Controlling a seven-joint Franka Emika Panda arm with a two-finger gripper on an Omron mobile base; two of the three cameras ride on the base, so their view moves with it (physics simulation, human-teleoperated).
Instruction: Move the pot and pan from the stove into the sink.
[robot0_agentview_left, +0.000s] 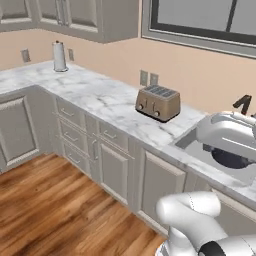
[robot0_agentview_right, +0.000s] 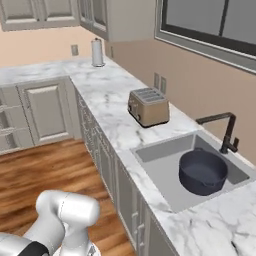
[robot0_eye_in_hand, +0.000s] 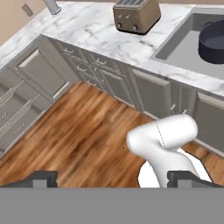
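Fingertips of my gripper (robot0_eye_in_hand: 113, 178) stand wide apart, holding nothing, above wood floor (robot0_eye_in_hand: 83, 127). Far ahead of them, up on the counter (robot0_agentview_right: 112, 100), the pot (robot0_agentview_right: 202, 172) already sits in the sink (robot0_agentview_right: 160, 172). Remaining, I judge: the pan, somewhere I can't place.

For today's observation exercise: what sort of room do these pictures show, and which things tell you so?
A home kitchen, most likely. A marble counter holds a toaster, a sink with a black faucet has a pot standing in it, and grey cabinets run beneath.
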